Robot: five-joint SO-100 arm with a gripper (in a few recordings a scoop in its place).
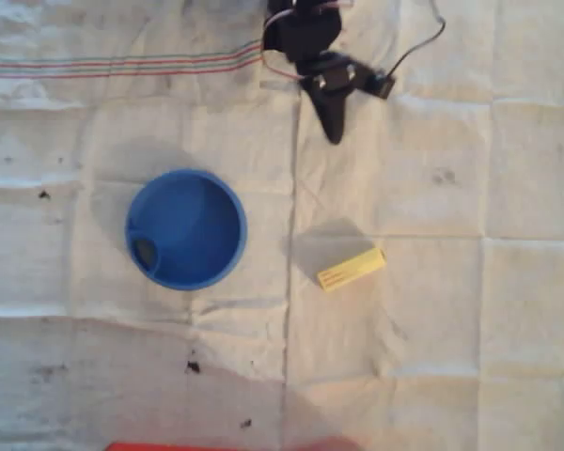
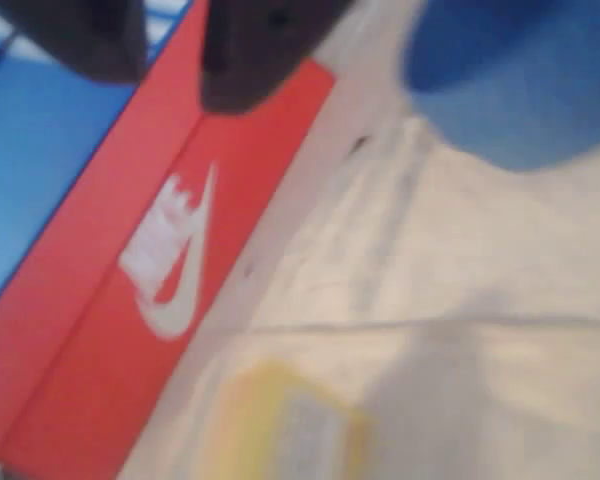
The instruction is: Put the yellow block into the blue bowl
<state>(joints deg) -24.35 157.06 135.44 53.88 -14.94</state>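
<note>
A small yellow block (image 1: 352, 268) lies flat on a creased white cloth (image 1: 451, 329), tilted at a slight diagonal, with faint reddish marks on its top face. In the overhead view it sits well below the claw (image 1: 333, 127), slightly to the right of it, with bare cloth between them. The wrist view shows the yellow block blurred at the bottom edge.

The blue bowl (image 1: 186, 228) stands upright and empty, below and to the left of the claw, apart from the block. A dark spot marks its inner wall.

The claw is black, raised near the top edge of the overhead view, and holds nothing. In the wrist view two dark fingers (image 2: 255, 50) show a narrow gap between them, so it seems only slightly parted. A red box with a white logo (image 2: 140, 300) lies beyond the cloth's edge.

Likely risks from here: a narrow opening could push the block away instead of straddling it. The diagonal lie means the wrist must turn to match, or the fingers may catch a corner and spin it.
</note>
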